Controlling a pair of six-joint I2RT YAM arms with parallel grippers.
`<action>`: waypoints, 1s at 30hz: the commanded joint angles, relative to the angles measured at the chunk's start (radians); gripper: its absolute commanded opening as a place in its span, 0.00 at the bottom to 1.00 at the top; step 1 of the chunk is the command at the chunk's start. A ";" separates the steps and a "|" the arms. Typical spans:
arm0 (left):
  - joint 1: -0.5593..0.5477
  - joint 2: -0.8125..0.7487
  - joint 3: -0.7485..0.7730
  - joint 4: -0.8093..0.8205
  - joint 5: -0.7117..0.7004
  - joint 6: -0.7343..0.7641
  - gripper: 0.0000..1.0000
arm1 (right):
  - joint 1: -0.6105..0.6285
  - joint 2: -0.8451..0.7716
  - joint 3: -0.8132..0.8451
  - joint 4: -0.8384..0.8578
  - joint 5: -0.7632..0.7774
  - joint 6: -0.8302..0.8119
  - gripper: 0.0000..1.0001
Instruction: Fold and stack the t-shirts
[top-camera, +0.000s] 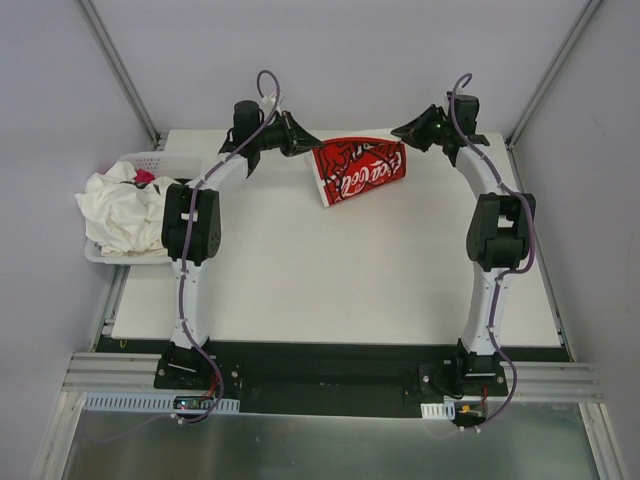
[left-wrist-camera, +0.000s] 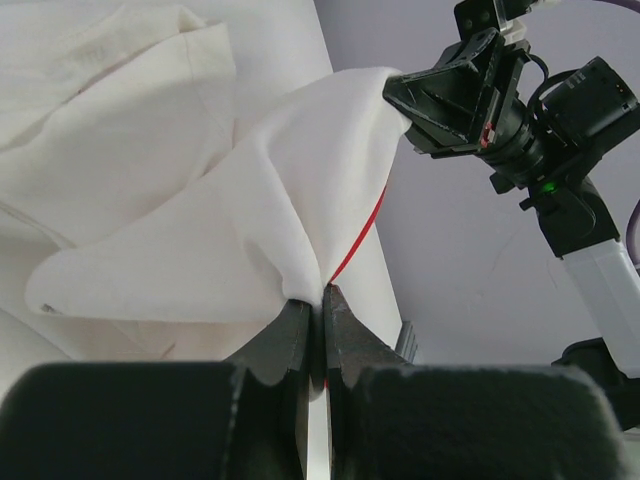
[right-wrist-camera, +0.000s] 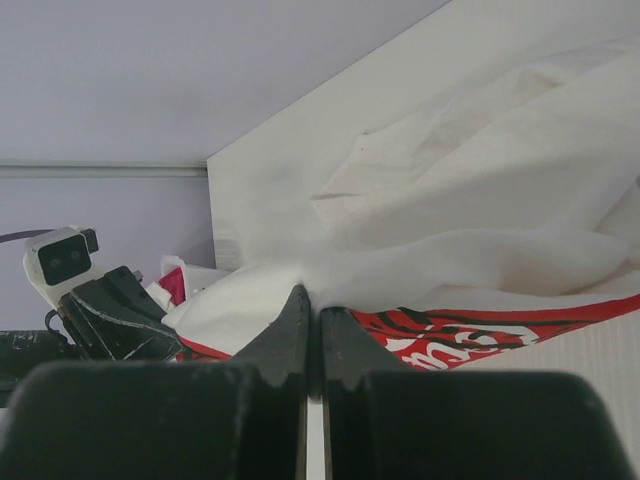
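A t-shirt (top-camera: 355, 172), off-white with a red and white lettered print, hangs stretched between both grippers over the far middle of the table. My left gripper (top-camera: 303, 140) is shut on one edge of it. In the left wrist view the fabric (left-wrist-camera: 250, 220) is pinched at the fingertips (left-wrist-camera: 318, 296), with a thin red edge showing. My right gripper (top-camera: 403, 130) is shut on the opposite edge. In the right wrist view the cloth (right-wrist-camera: 480, 200) drapes away from the gripper (right-wrist-camera: 313, 306), the red print beneath it. More off-white t-shirts (top-camera: 120, 212) lie heaped in a basket at the left.
The white perforated basket (top-camera: 165, 160) stands at the table's far left corner, next to the left arm's elbow, with a small pink-red item (top-camera: 144, 178) among the shirts. Grey walls close in the table on the back and sides. The white tabletop (top-camera: 340, 280) spreads between the arms.
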 joint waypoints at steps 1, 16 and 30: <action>0.022 0.014 0.007 0.028 0.014 -0.001 0.00 | -0.002 0.047 0.069 -0.002 0.013 -0.001 0.01; 0.070 0.244 0.128 0.111 0.025 -0.108 0.00 | 0.010 0.324 0.317 -0.002 0.001 0.064 0.01; 0.088 0.325 0.232 0.114 0.042 -0.156 0.28 | 0.012 0.372 0.334 0.013 0.039 0.051 0.01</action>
